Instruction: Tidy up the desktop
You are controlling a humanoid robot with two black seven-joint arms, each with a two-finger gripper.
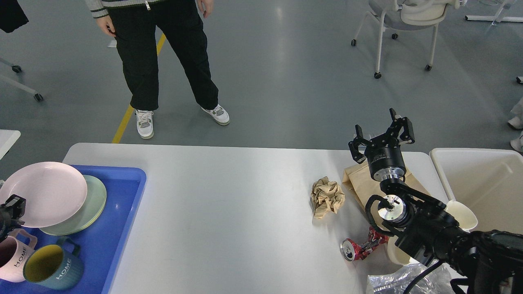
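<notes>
Grey-white worktop [229, 196] spans the view; trash clusters at its right end: crumpled paper ball [327, 197], crushed can [361, 248], brown bag [359, 185]. Right gripper [382, 139] hovers above the bag, jaws spread and empty, paper ball down-left of them. Left gripper [12, 204] sits over the blue tray [122, 212], far off; can't tell its jaws.

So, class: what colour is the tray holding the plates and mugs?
Blue; the tray shows in the head view.

A person [163, 61] in black trousers and white sneakers stood on the grey floor [294, 73], beside a yellow line [124, 122]. A wheeled chair [404, 24] stood at the upper right, well apart from the person. A white table corner [7, 141] showed at the left edge, and a chair base [20, 81] with castors sat behind it.
</notes>
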